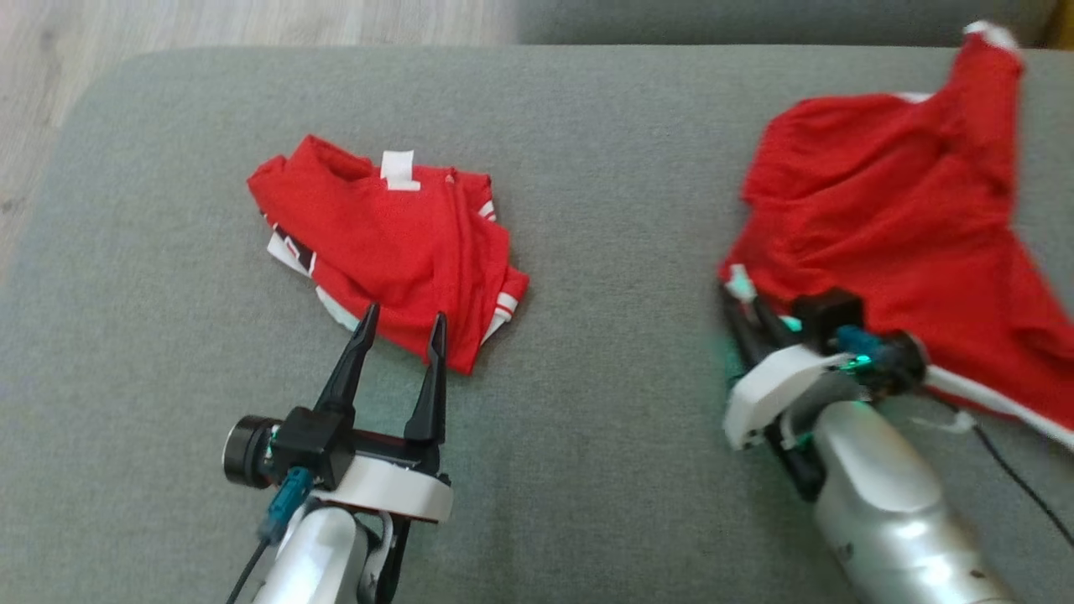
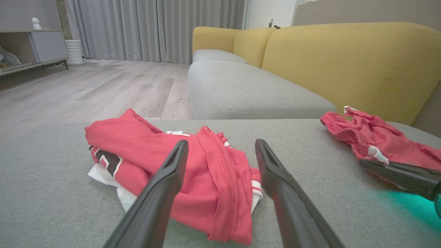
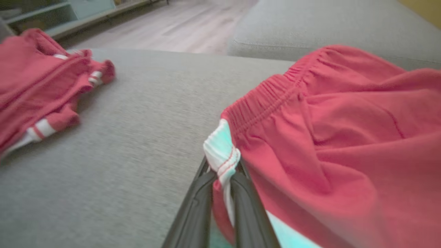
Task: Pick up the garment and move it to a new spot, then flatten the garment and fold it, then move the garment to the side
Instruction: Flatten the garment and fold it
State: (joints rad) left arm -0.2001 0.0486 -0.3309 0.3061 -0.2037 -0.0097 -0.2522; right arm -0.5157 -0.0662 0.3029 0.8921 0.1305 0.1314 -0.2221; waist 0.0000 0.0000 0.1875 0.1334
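Observation:
The garment, a pair of red shorts (image 1: 889,218) with an elastic waistband and white side stripe, lies spread at the right of the grey cushion (image 1: 587,403). My right gripper (image 1: 742,294) is shut on the shorts' (image 3: 344,131) white-striped waistband corner, pinched between its fingers (image 3: 222,172). In the left wrist view the shorts (image 2: 375,137) and the right gripper (image 2: 396,172) sit at the far right. My left gripper (image 1: 403,323) stands open, fingertips just short of a folded red and white top (image 1: 394,243). The left gripper (image 2: 222,146) holds nothing.
The folded top (image 2: 179,172) (image 3: 38,89) lies left of centre on the cushion. A yellow backrest (image 2: 344,62) rises behind the seat; wooden floor (image 2: 103,86) lies beyond the cushion's far edge. A black cable (image 1: 1015,478) trails from the right wrist.

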